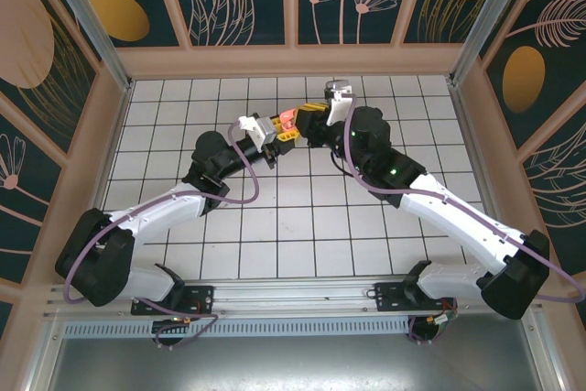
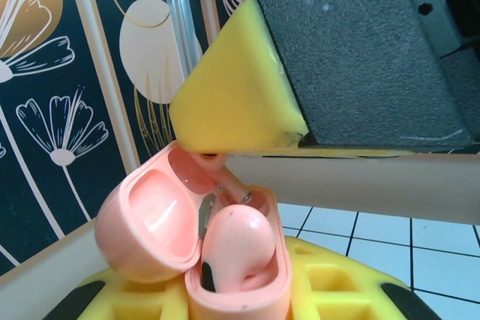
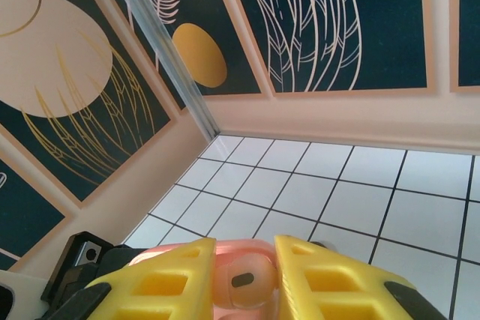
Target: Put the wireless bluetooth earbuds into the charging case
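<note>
Left wrist view shows the jaws of the left gripper (image 2: 238,301) closed tight on the open salmon-pink charging case (image 2: 150,219), which is held up over the tiled counter (image 1: 302,217) with one pink earbud (image 2: 236,249) already seated in it. At the right gripper (image 3: 244,256) the jaws stand a little apart and pinch a second pink earbud (image 3: 244,281) just above the case, its stem pointing down into it. I count two earbuds, both pink, and one case.

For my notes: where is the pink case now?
The open case sits in the left claw, over the table's far middle in the top view, beside the right claw and its earbud.
</note>
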`<state>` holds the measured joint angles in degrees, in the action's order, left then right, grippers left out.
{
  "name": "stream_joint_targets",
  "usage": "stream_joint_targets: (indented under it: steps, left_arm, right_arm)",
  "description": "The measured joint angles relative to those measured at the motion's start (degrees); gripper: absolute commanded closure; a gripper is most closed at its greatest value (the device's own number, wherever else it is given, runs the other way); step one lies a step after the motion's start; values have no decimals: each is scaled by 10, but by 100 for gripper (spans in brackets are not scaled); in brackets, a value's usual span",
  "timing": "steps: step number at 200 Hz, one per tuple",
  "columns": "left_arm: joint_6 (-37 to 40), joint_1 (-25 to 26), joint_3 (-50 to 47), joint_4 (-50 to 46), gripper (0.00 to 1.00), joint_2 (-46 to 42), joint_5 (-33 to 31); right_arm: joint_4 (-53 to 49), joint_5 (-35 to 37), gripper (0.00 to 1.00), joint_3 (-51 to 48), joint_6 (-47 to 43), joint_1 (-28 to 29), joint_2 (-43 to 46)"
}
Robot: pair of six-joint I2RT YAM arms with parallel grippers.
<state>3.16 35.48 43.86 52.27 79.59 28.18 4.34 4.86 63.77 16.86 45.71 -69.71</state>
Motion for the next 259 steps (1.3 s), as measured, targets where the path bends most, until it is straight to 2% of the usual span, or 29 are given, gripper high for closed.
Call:
stream_joint_targets:
  steps: [92,193,234,259]
  left_arm:
    - [-2,0,0,-4,100,0,-4]
    - [-3,0,0,-20,100,1,-12]
    - [-3,1,1,-28,100,2,-12]
    - [-3,1,1,-28,100,2,-12]
  right_arm:
    - [8,-6,76,-10,-2,-6,0]
    - [24,27,76,-40,-70,22,0]
    - [29,33,74,-47,-82,25,0]
    - [28,38,69,-47,-87,27,0]
